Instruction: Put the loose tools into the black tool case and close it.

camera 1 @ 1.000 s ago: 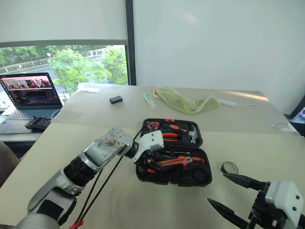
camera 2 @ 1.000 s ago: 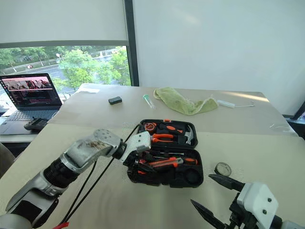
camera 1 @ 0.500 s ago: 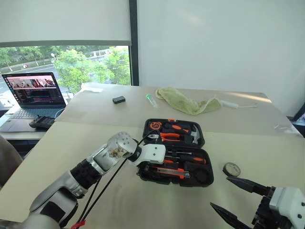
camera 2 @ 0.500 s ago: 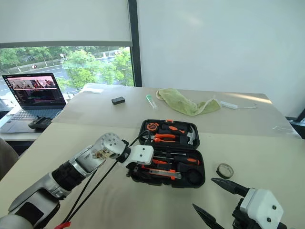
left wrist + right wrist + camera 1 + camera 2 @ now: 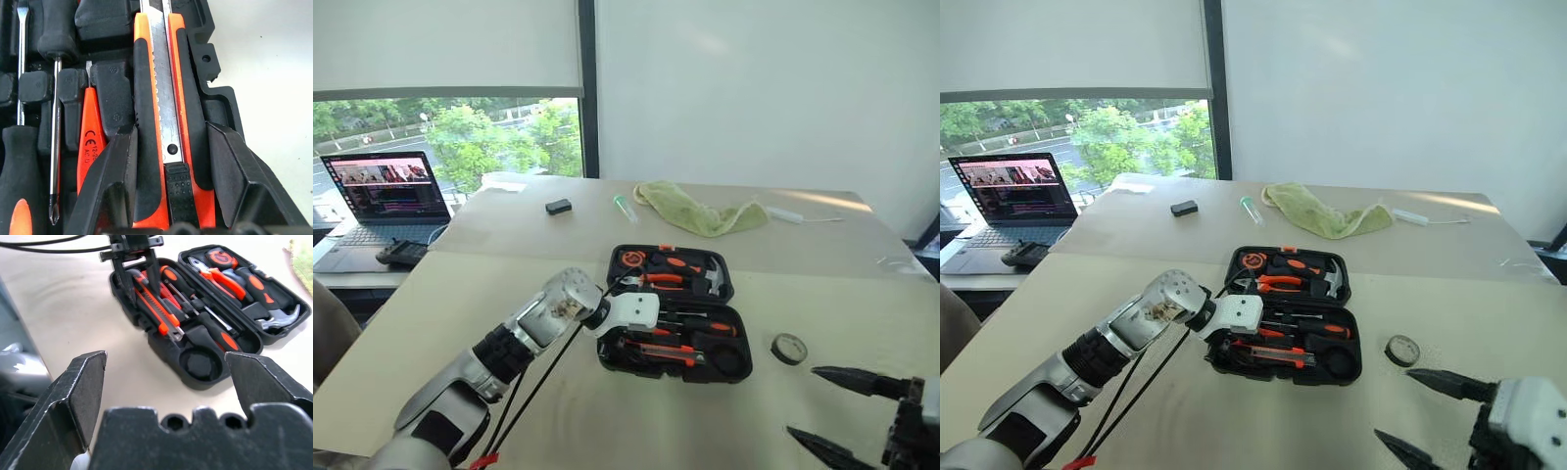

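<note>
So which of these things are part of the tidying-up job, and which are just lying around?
For the job:
black tool case
utility knife
screwdrivers
tape roll

Just lying about:
green cloth
laptop
small black box
clear tube

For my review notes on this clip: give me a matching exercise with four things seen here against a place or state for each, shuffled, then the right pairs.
Things:
1. utility knife
2. tape roll
3. right gripper
4. green cloth

Places or states:
A. on the table beside the tool case
B. open, holding nothing
C. on the far part of the table
D. in the case, between the left gripper's fingers

Pairs: 1-D, 2-A, 3-B, 4-C
</note>
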